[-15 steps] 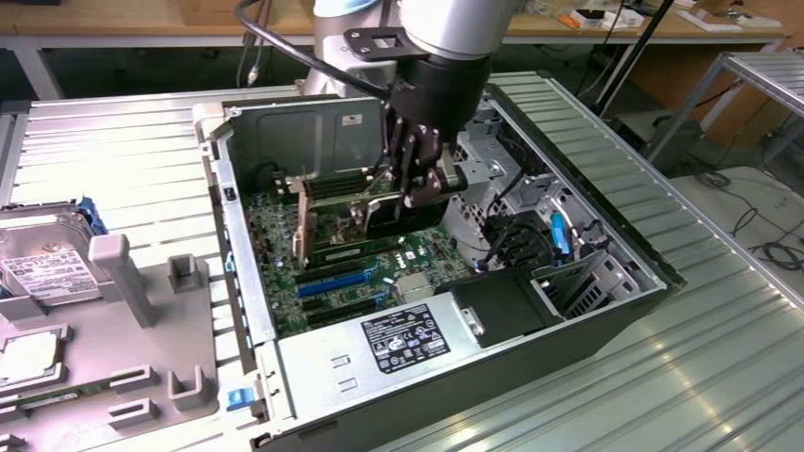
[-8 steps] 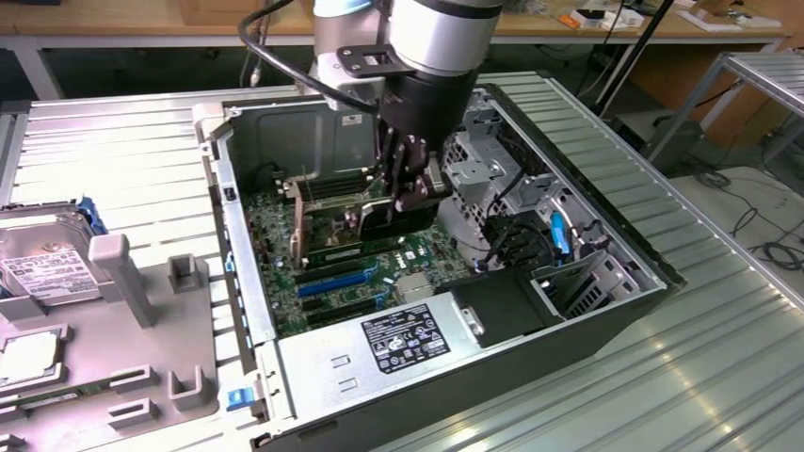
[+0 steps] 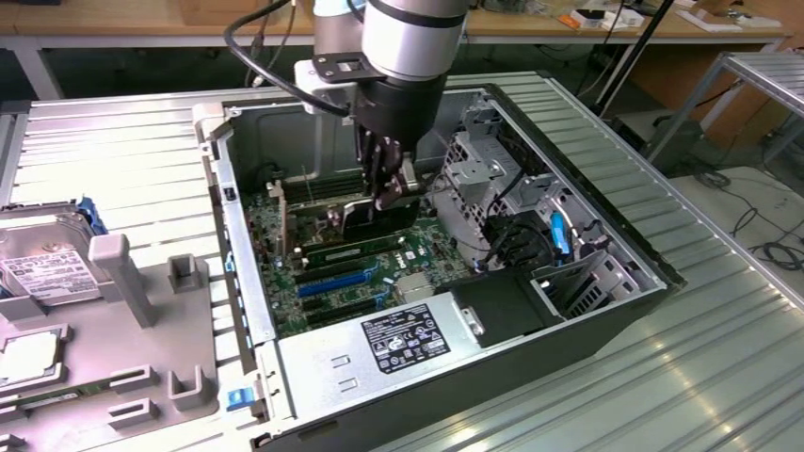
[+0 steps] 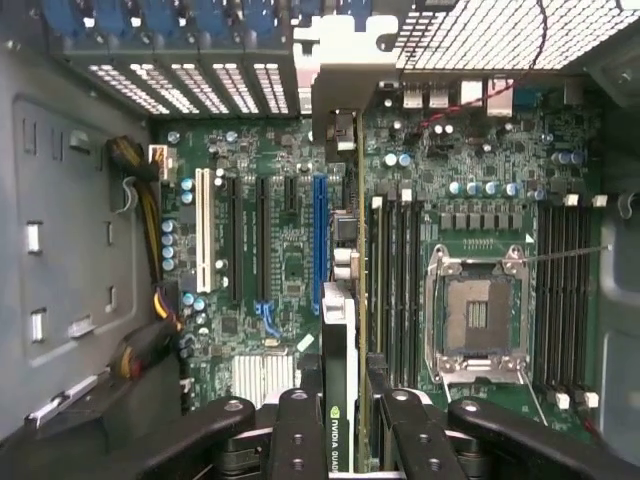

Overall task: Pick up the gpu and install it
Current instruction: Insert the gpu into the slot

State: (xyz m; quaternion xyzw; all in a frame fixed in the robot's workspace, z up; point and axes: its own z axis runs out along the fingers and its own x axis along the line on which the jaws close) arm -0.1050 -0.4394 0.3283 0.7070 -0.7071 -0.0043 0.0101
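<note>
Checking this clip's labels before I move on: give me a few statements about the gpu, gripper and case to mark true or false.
1. The gripper holds the gpu. True.
2. The gpu lies outside the case. False: it is inside the case, over the motherboard.
3. The CPU socket has no cooler on it. True.
4. The hard drive is inside the case. False: it lies on the grey fixture at the exterior view's left.
</note>
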